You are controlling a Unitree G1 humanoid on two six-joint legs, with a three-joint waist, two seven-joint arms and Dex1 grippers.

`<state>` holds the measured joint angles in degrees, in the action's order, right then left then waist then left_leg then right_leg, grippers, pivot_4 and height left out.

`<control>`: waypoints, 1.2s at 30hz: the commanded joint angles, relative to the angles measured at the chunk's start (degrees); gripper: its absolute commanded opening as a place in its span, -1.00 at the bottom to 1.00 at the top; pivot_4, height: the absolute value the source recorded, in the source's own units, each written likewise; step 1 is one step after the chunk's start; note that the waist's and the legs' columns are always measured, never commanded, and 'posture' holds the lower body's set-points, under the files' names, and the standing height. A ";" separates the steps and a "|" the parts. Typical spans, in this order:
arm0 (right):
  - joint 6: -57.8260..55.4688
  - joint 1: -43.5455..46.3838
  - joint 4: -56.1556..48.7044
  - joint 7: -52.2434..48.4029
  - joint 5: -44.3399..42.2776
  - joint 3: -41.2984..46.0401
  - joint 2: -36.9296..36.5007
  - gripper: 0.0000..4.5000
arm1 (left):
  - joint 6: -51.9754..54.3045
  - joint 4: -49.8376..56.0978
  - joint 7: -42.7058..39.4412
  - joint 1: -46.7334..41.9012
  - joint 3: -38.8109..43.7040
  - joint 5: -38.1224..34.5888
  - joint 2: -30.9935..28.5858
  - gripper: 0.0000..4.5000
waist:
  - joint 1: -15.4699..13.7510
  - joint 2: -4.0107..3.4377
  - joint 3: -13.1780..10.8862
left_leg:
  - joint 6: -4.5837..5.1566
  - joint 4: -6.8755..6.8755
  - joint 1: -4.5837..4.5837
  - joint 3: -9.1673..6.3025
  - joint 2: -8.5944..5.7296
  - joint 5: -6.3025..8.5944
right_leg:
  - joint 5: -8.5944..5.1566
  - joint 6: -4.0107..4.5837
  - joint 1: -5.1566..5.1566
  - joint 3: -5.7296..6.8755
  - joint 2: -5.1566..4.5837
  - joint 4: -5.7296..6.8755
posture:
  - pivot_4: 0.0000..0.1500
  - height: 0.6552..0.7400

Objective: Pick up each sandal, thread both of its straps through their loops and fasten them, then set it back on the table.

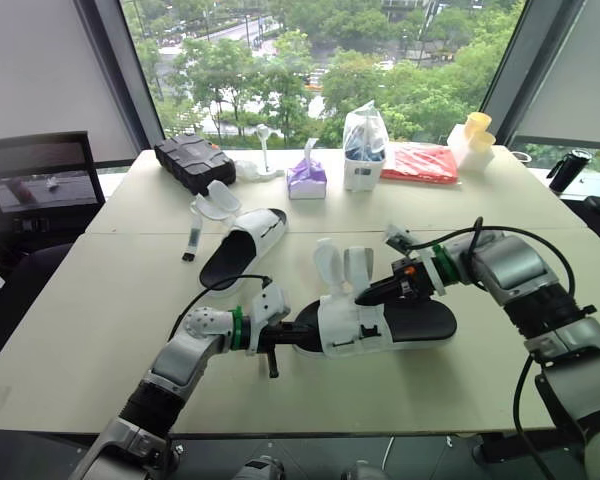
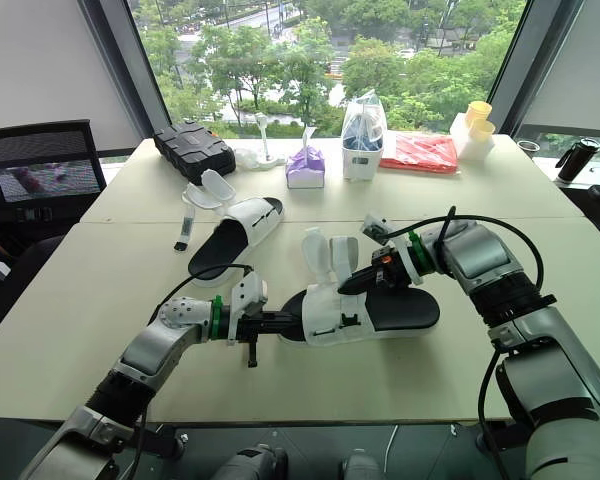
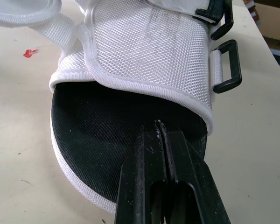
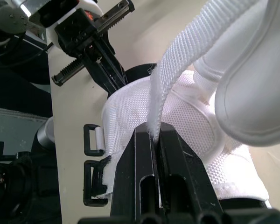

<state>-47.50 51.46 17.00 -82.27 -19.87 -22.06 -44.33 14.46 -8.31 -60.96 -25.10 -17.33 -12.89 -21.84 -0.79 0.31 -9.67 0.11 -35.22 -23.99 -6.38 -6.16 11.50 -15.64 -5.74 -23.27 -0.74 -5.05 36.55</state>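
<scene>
Left tool [image 3: 159, 128] is closest: fingers drawn fully together, nothing visibly between them, tips poked into the toe opening of the near sandal [image 1: 400, 322] and resting on its black footbed. Right tool [image 4: 154, 133] is clamped on one white strap [image 4: 186, 60] just above the upper. Sandal sits sole-down on the counter [image 1: 80, 340] between the two tools, toe toward the left one, both straps standing up and unthreaded. Loops [image 4: 91, 140] hang on the upper's side, well clear of the held strap. Risks as I see them: left tool braces rather than grips, so pulling the strap could slide or twist the sandal; webbing is pinched at its edge and could slip out; the padded strap end looks bulky for the loop and may jam. Second sandal [image 1: 242, 247] lies further back, straps open, untouched.
</scene>
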 commanded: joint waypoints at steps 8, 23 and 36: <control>3.20 -3.91 -9.37 -0.89 0.59 1.98 -2.02 -0.99 | 1.06 -1.60 0.15 1.47 -1.97 2.29 -0.41 -1.00 | 0.04 0.00 0.00 | 0.01 0.03 0.00 0.00 0.00 0.00 | 0.00 0.00 0.00 0.00 -0.01 -0.01 | 1.00 1.00; -2.22 -5.44 -14.13 0.06 -3.96 6.00 -0.50 -0.99 | 0.90 -1.92 0.19 1.70 -1.93 2.32 -0.43 -1.00 | 0.06 0.00 0.00 | 0.02 0.04 0.00 0.00 0.01 -0.01 | 0.01 0.00 -0.01 0.00 0.00 -0.01 | 1.00 1.00; 0.20 -11.67 -20.61 0.14 -1.35 3.36 -4.04 -0.99 | 0.94 -1.88 0.28 1.90 -1.96 2.42 -0.21 -1.00 | 0.06 0.00 0.00 | 0.02 0.00 0.00 0.01 0.02 -0.01 | 0.01 0.00 0.02 0.00 0.00 -0.01 | 1.00 1.00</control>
<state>-48.46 39.91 -1.62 -82.21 -21.87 -18.43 -47.45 14.24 -8.11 -60.83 -24.86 -17.36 -12.57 -21.76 -0.73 0.31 -9.67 0.13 -35.23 -23.98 -6.37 -6.15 11.49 -15.63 -5.74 -23.24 -0.75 -5.06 36.54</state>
